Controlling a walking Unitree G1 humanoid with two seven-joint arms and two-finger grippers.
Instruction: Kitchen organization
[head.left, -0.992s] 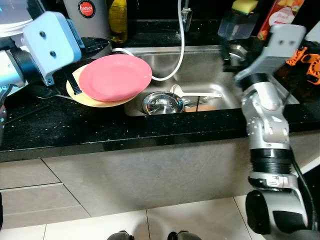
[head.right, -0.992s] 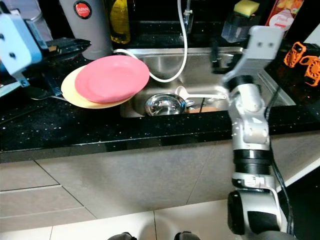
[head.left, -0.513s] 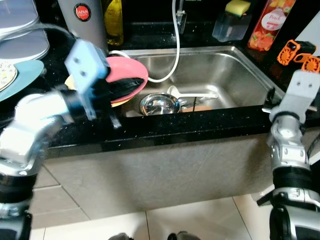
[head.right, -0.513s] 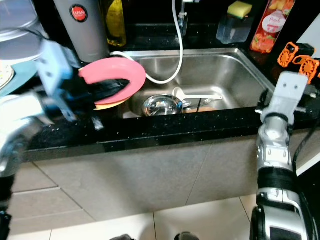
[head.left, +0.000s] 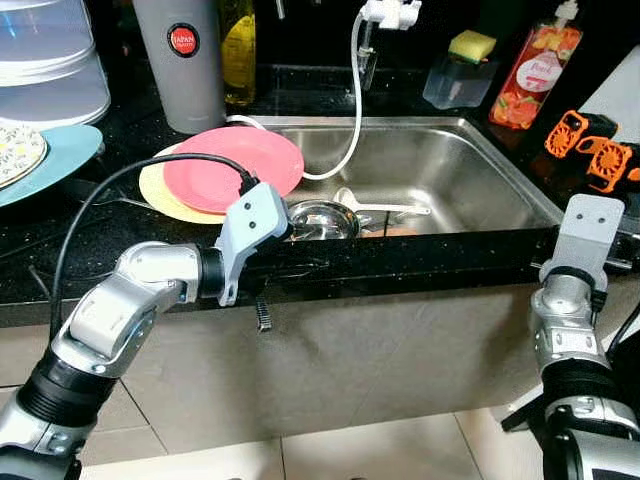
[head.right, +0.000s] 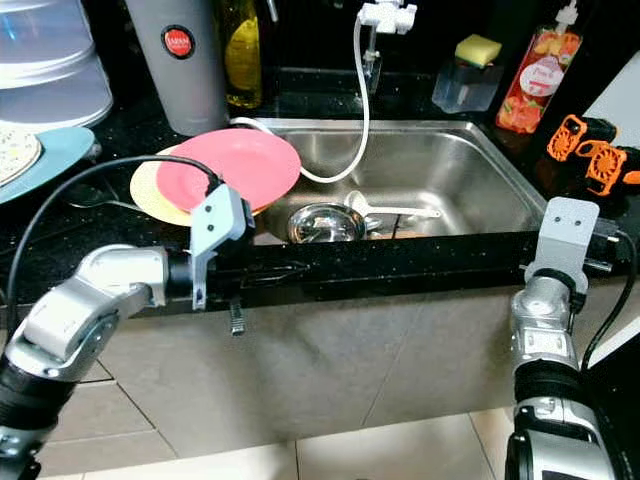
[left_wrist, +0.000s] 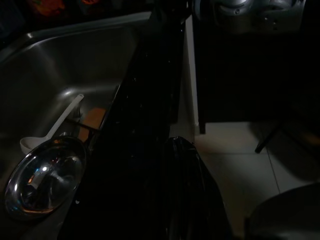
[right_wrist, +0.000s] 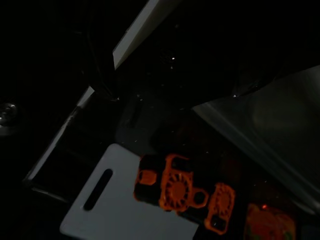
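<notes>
Claw state first: our left claw (head.left: 300, 262) lies level along the front edge of the tabletop (head.left: 420, 255), its black fingers lost against the dark stone, so we cannot tell whether they are parted or closed; nothing seems to be in them. Our right claw (head.right: 604, 243) sits low at the right end of the same edge, and there too we cannot tell.

The things to tidy are untouched: a pink plate (head.left: 233, 168) rests on a yellow plate (head.left: 160, 193), both overhanging the sink (head.left: 480, 170) rim, and a steel bowl (head.left: 320, 218) and a white ladle (head.left: 375, 205) lie in the basin.

We judge the risks to be these. Our left arm's cable (head.left: 120, 185) loops just in front of the plates; a lift or swing could catch the pink plate and tip it into the sink. Fingers this near the stone could also scrape it.

Against a second ago, our left arm has dropped from beside the plates to the front edge, and our right arm has come down from over the sink. The head camera has shifted too.
</notes>
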